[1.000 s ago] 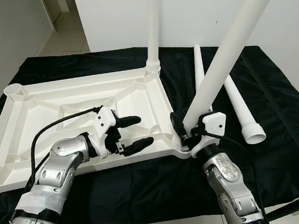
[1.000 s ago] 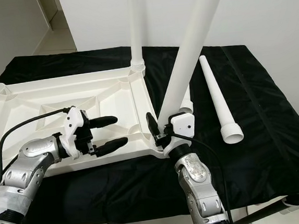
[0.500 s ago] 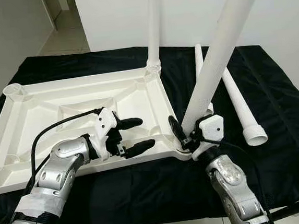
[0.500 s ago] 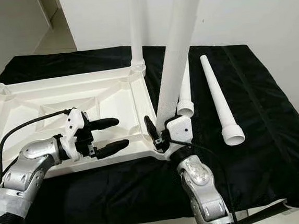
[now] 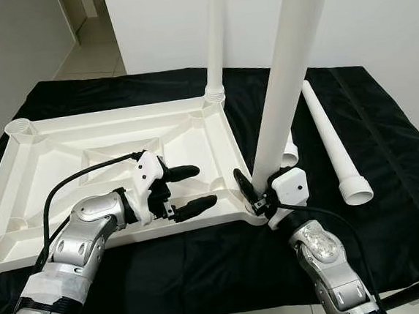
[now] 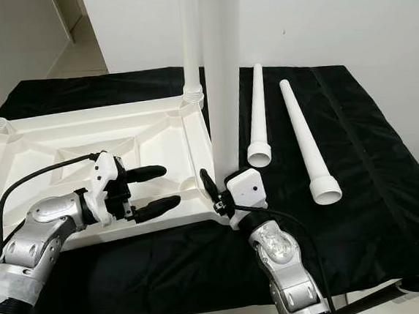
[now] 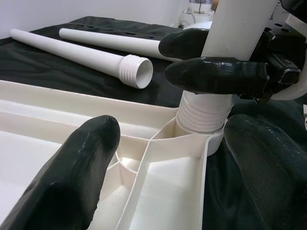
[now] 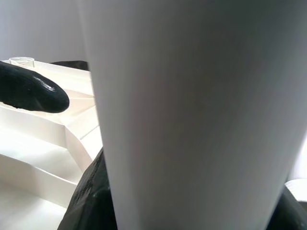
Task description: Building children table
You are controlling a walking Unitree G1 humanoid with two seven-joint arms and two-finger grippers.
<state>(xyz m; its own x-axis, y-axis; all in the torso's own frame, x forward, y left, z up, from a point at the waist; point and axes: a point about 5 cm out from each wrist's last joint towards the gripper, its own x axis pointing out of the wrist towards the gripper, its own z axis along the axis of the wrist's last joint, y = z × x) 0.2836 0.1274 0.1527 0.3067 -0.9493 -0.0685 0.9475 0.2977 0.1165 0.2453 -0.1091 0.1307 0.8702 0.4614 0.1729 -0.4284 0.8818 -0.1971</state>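
The white table top (image 5: 110, 115) lies upside down on a black cloth. One white leg (image 5: 215, 39) stands screwed into its far right corner. My right gripper (image 5: 260, 196) is shut on a second leg (image 5: 287, 69), which stands almost upright. That leg's threaded end (image 7: 204, 113) sits in the near right corner socket. My left gripper (image 5: 203, 185) is open and hovers low over the top's near rim, just left of that corner. The held leg (image 8: 192, 120) looms close in the right wrist view.
Two loose white legs (image 6: 256, 116) (image 6: 307, 137) lie side by side on the cloth (image 5: 393, 163), right of the table top, threaded ends toward me. A white wall rises behind the table. A tiled floor (image 5: 90, 53) shows at the far left.
The held leg has swung from leaning to the right to nearly upright over the corner socket, and my right gripper moved slightly left with it. My left gripper has stayed in place.
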